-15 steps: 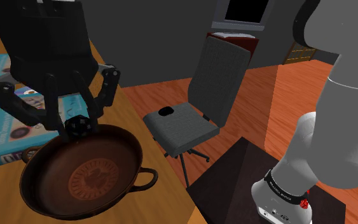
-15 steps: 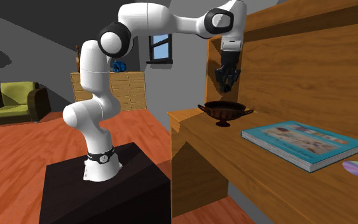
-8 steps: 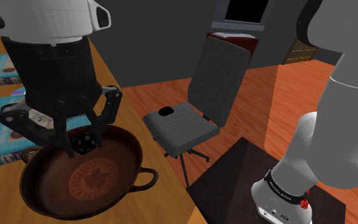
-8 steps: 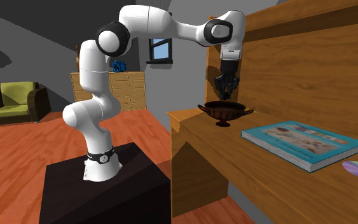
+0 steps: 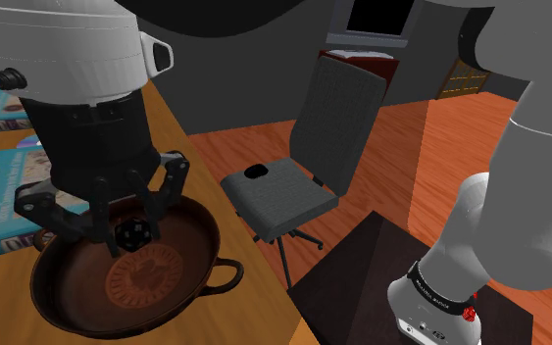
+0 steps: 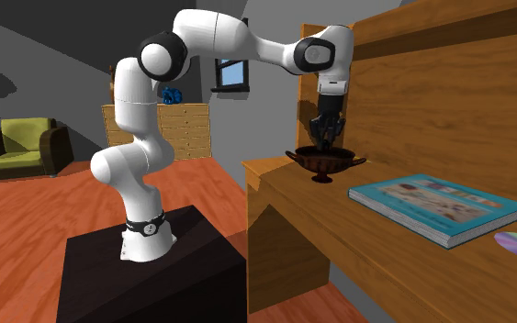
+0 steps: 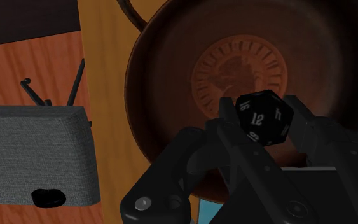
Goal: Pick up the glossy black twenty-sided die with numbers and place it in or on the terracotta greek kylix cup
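The all-black two-finger gripper (image 6: 325, 143) pinches the glossy black twenty-sided die with white numbers (image 7: 264, 118), holding it low over the patterned middle of the wide, dark-brown, two-handled cup (image 5: 193, 257) on the wooden desk (image 6: 339, 229).

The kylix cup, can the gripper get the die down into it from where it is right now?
Probably yes. The gripper, shut on the black die, hangs right over the open bowl of the brown cup, with nothing between die and bowl floor. The book lies off to one side.
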Available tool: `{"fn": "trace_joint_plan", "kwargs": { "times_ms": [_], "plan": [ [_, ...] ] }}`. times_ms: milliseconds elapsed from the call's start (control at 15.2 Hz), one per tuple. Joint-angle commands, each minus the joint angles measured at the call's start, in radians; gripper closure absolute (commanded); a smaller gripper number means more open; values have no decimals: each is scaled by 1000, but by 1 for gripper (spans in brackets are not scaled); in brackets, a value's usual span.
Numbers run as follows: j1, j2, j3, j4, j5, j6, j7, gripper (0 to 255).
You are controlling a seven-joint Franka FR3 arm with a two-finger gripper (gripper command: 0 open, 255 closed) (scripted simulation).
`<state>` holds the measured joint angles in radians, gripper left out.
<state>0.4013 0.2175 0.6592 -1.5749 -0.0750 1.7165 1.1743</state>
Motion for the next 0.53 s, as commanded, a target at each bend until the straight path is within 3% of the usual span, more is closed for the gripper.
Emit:
{"fn": "trace_joint_plan", "kwargs": {
  "times_ms": [0, 132, 198, 462],
  "plan": [
    [0, 0, 0, -1, 0, 1, 0, 255],
    [0, 0, 0, -1, 0, 1, 0, 255],
    [0, 0, 0, -1, 0, 1, 0, 0],
    [0, 0, 0, -1, 0, 1, 0, 0]
  ]
}}
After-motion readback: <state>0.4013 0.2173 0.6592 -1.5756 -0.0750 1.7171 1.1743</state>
